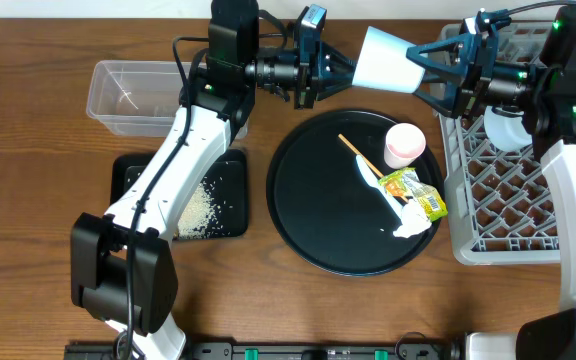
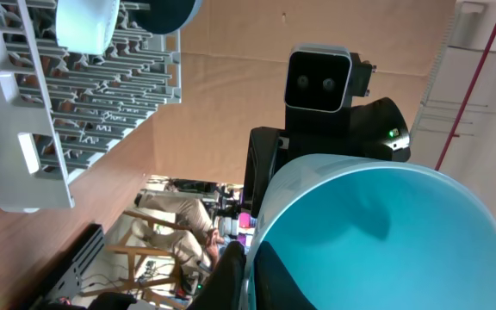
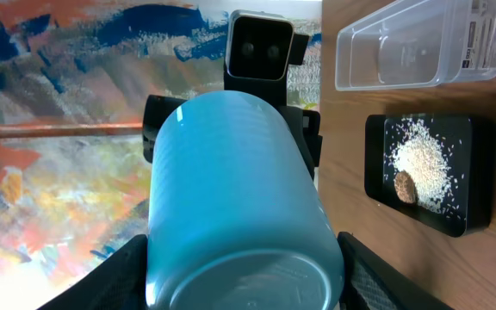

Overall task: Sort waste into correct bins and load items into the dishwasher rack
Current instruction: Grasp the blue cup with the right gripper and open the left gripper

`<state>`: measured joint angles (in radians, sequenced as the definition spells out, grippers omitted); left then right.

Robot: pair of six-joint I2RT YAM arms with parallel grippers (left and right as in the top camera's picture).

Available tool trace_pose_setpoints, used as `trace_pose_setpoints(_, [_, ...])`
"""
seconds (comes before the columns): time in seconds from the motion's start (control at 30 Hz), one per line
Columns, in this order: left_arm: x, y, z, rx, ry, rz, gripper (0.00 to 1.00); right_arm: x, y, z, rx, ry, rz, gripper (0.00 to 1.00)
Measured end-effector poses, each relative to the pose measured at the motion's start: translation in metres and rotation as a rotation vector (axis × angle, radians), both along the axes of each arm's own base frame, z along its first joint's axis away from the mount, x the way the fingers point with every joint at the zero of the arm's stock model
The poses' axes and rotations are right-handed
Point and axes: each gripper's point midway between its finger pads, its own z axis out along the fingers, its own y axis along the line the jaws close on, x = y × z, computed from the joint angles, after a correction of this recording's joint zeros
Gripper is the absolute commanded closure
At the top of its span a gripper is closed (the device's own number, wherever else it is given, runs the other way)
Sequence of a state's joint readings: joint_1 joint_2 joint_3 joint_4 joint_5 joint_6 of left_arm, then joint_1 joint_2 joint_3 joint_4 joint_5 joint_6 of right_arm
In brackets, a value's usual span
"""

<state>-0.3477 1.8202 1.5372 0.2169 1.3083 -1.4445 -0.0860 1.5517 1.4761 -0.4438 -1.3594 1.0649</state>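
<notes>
**Overhead only**
- Small light-blue cup (image 1: 386, 60) aloft on its side in the upper middle of frame, above the tabletop (image 1: 28, 250).
- Left gripper (image 1: 342, 68) at the mouth end, right gripper (image 1: 432, 70) at the base end.
- Well below the cup, on the round black tray (image 1: 313, 200): small pink cup (image 1: 404, 145), thin wooden stick (image 1: 353, 150), yellow-green wrapper (image 1: 418, 192), white tissue (image 1: 408, 222).

**Left wrist only**
- Cup's open mouth and teal inside (image 2: 377, 241).
- Left fingers (image 2: 231, 274) clamped together on the rim wall, one outside and one inside.
- Grey dishwasher rack (image 2: 102, 95) at upper left, with a pale bowl (image 2: 84, 24) in it.

**Right wrist only**
- Cup's base (image 3: 231, 198) toward the lens.
- Right fingers (image 3: 119, 275) apart, one on each side of the base. Cannot tell whether pressing on it.
- Small brown lump (image 3: 405, 187) among the rice grains (image 3: 420, 155) in the shallow black tray (image 3: 480, 138). Lump not made out overhead.

**Edges and room**
- Cup near the rack's left edge (image 1: 458, 180) but apart from it.
- Open air under the cup, down to the round tray's upper rim.
- Clear tub (image 1: 133, 95) at upper left, well apart from the cup.

**In the way**
- Left arm's white link across the left part of the shallow tray (image 1: 230, 175), with rice (image 1: 200, 212) showing beside it.
- Right arm over the rack's upper right.
- Bowl (image 1: 503, 128) just under the right gripper's wrist.
</notes>
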Motion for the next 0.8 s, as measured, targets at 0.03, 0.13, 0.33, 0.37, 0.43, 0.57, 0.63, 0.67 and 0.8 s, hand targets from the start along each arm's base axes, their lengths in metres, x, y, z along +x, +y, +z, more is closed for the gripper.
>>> trace_pose_setpoints(0.03, [-0.0003, 0.0000, 0.0000, 0.000, 0.000, -0.002, 0.90, -0.0001, 0.0001, 0.0003, 0.000, -0.002, 0.001, 0.61])
trace_pose_setpoints(0.13, [-0.0005, 0.0000, 0.0002, -0.001, 0.002, -0.003, 0.89, 0.0007, -0.0001, 0.0011, -0.003, -0.019, 0.000, 0.70])
trace_pose_setpoints(0.33, [-0.0009, 0.0000, 0.0002, -0.001, 0.003, -0.005, 0.87, 0.0022, -0.0006, 0.0006, -0.009, -0.026, -0.007, 0.84])
trace_pose_setpoints(0.37, [-0.0009, 0.0000, 0.0001, -0.001, 0.003, -0.005, 0.87, 0.0027, -0.0007, 0.0004, -0.011, -0.026, -0.010, 0.87])
trace_pose_setpoints(0.43, [-0.0009, 0.0000, 0.0001, -0.001, -0.001, -0.005, 0.87, 0.0033, -0.0009, 0.0001, -0.013, -0.027, -0.014, 0.90])
trace_pose_setpoints(0.57, [0.0000, 0.0000, -0.0008, 0.001, -0.019, -0.001, 0.87, 0.0058, -0.0020, -0.0010, -0.026, -0.039, -0.030, 0.92])
trace_pose_setpoints(0.63, [0.0010, -0.0002, -0.0020, 0.002, -0.029, 0.001, 0.87, 0.0069, -0.0027, -0.0005, -0.037, -0.047, -0.044, 0.95])
trace_pose_setpoints(0.67, [0.0010, -0.0004, -0.0023, 0.002, -0.032, 0.000, 0.87, 0.0073, -0.0032, 0.0000, -0.042, -0.051, -0.053, 0.96])
trace_pose_setpoints(0.8, [0.0013, -0.0003, -0.0021, 0.000, -0.051, 0.000, 0.87, 0.0082, -0.0063, 0.0047, -0.075, -0.081, -0.103, 0.97])
